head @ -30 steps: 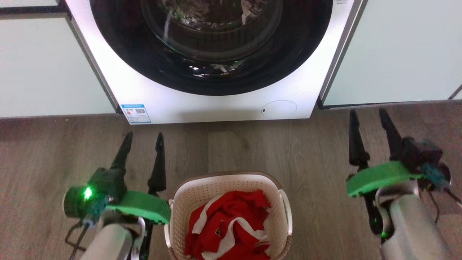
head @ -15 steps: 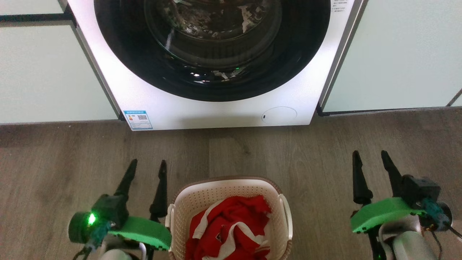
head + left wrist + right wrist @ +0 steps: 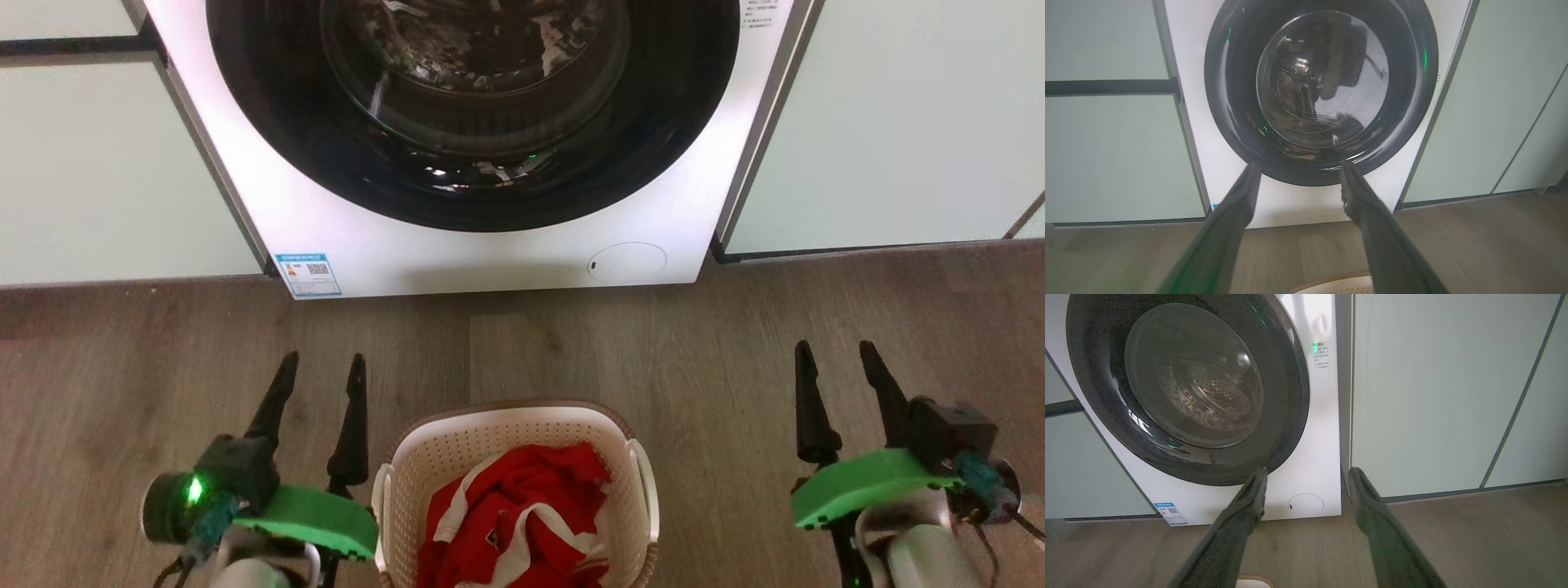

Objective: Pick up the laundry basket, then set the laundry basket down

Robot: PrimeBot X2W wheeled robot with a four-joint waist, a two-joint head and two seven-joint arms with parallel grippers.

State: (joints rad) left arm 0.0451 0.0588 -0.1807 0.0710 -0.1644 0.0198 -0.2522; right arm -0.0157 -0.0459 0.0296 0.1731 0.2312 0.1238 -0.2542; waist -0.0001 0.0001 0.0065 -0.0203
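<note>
Laundry basket on wood floor, before washing machine, red garment inside. Left pincer just beside basket, fingers apart, empty. Right pincer well apart from basket, spread, empty. Risk: uneven two-arm grip tilts basket (garment spills); fingers slip off thin handles.

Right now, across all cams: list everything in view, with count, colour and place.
laundry basket: 1, cream with brown rim, on the floor between the two grippers
garment: 1 bundle, red with white trim, inside the laundry basket
washing machine: 1, white with a dark round door, straight ahead, door shut
label: 1, blue and white, lower left corner of the washing machine front
cabinet panels: several, pale green, either side of the washing machine
floor: grey-brown wood planks
left gripper: 1, dark fingers, open and empty, beside the basket's left handle
right gripper: 1, dark fingers, open and empty, well off to the basket's right
</note>
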